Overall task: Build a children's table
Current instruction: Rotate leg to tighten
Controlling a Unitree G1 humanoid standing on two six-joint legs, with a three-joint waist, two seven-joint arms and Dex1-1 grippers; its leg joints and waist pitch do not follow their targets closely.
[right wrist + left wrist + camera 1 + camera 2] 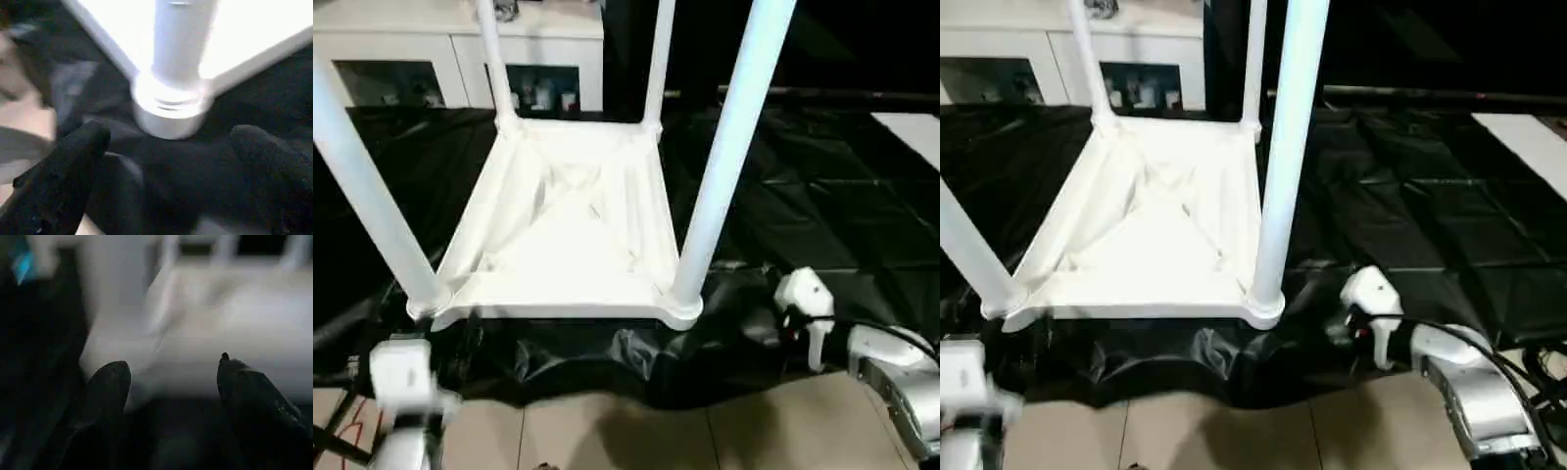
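Our left claw [168, 382] stands wide, its two black fingers [105, 387] apart with nothing between them. It faces the near left corner of the table [568, 225], close to the white edge but not touching it. Our right claw [166, 152] is also spread wide and empty, pointing at the near right corner socket [168, 110], which sits just beyond the fingertips with a gap of black sheet [161, 166] between.

In the head views our right forearm [896, 377] comes in from the lower right, near the right corner of the table. Our left arm [406, 392] shows at the lower left, just near of the left corner.

The table lies upside down on the black sheet [822, 206], its underside facing up. All four legs stand in the corner sockets and rise out of the top of the view: the near right leg [729, 147], the near left leg [367, 196], the far left leg [492, 64] and the far right leg [656, 64]. The near edge of the top sits close to the near border of the sheet, where the sheet bunches in folds.

Near of the sheet is tan floor [607, 431]. Beyond the table, at the far left, stands a white cabinet [411, 49] with glass doors. A pale panel [911, 132] lies at the far right.
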